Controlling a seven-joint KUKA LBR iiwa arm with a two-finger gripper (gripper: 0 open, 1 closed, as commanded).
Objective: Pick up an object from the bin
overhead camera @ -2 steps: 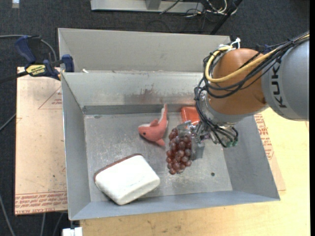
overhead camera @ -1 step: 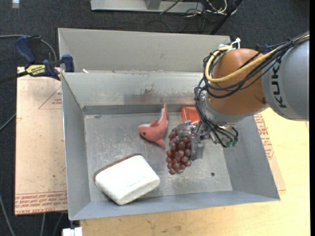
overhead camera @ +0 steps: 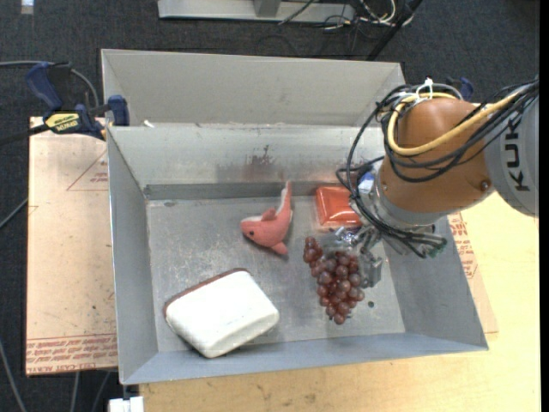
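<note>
My gripper (overhead camera: 358,249) hangs low at the right side of the bin, below the orange wrist cover. Its fingertips are down among the top of a dark red bunch of grapes (overhead camera: 336,281) that lies on the floor. An orange packet (overhead camera: 334,205) lies just behind the gripper, partly hidden by the wrist. A pink toy dolphin (overhead camera: 272,222) lies to the left of the grapes, near the middle of the bin.
A white, rounded-corner block with a reddish rim (overhead camera: 223,312) lies at the front left of the bin floor. The bin's sloping right wall is close beside the gripper. The arm and its cables reach in from the right.
</note>
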